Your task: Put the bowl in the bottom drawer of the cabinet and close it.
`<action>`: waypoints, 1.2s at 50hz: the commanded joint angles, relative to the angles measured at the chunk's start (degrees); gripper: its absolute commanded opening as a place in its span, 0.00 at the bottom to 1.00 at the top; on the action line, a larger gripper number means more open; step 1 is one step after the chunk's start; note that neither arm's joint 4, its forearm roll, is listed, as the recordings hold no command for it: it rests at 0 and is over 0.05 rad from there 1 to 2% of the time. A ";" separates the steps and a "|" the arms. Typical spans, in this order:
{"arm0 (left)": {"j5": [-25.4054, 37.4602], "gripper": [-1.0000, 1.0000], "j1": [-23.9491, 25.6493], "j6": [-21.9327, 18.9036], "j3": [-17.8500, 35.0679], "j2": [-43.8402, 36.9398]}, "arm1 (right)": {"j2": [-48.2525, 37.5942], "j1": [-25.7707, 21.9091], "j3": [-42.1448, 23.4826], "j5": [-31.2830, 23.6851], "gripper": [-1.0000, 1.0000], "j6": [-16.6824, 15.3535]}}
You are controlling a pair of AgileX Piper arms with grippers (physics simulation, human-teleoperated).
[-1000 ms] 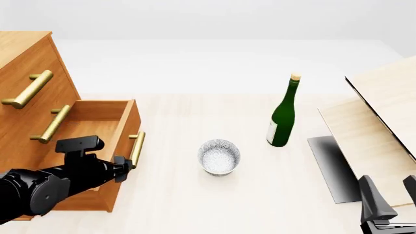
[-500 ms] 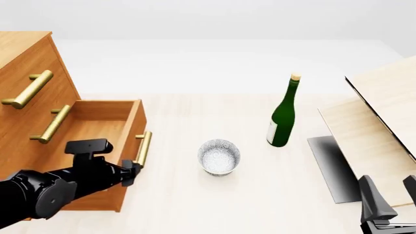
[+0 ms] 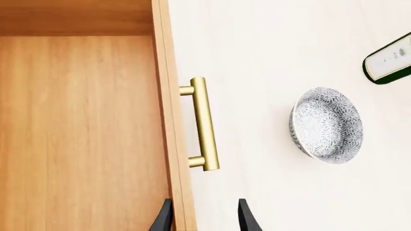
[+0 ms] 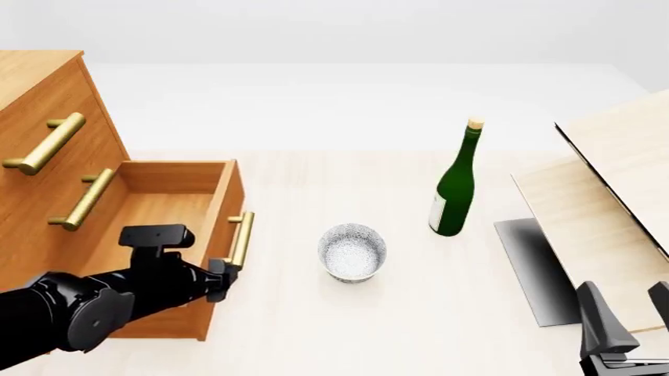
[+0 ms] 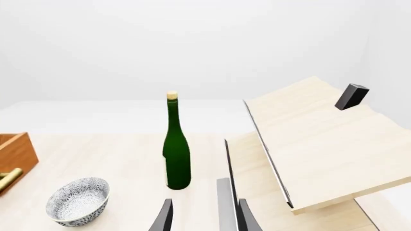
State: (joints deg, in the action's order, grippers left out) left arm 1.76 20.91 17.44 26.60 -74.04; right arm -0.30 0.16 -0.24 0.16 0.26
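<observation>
Bowl [image 4: 352, 252] sits mid-frame on the table [image 4: 418, 329], apart from the pulled-out bottom drawer [image 4: 157, 211]. Left gripper [image 3: 202, 216] straddles the drawer front, fingers parted; right gripper [image 5: 202, 216] parted, empty.

Front view: fixed, high behind arms, looking forward-down over table [image 4: 439, 313]. Left wrist view: close above bottom drawer [image 3: 83, 134], facing down. Right wrist view: low, near table, facing forward. All three share bowl [image 4: 352, 252] beside drawer, plus green bottle [image 5: 176, 149].
</observation>
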 commanded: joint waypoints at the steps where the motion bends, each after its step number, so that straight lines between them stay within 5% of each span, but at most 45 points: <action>1: 0.03 1.00 1.56 -0.07 0.64 0.02 | 0.01 0.00 0.00 0.00 1.00 0.01; 23: 0.51 1.00 4.76 0.86 1.05 1.20 | 0.01 -0.01 0.00 0.01 1.00 0.02; 60: 10.74 1.00 0.74 -3.38 2.40 15.11 | 0.01 0.00 0.00 0.01 1.00 0.01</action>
State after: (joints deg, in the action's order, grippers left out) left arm 10.11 22.00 15.52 28.38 -62.46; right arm -0.29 0.16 -0.24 0.17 0.29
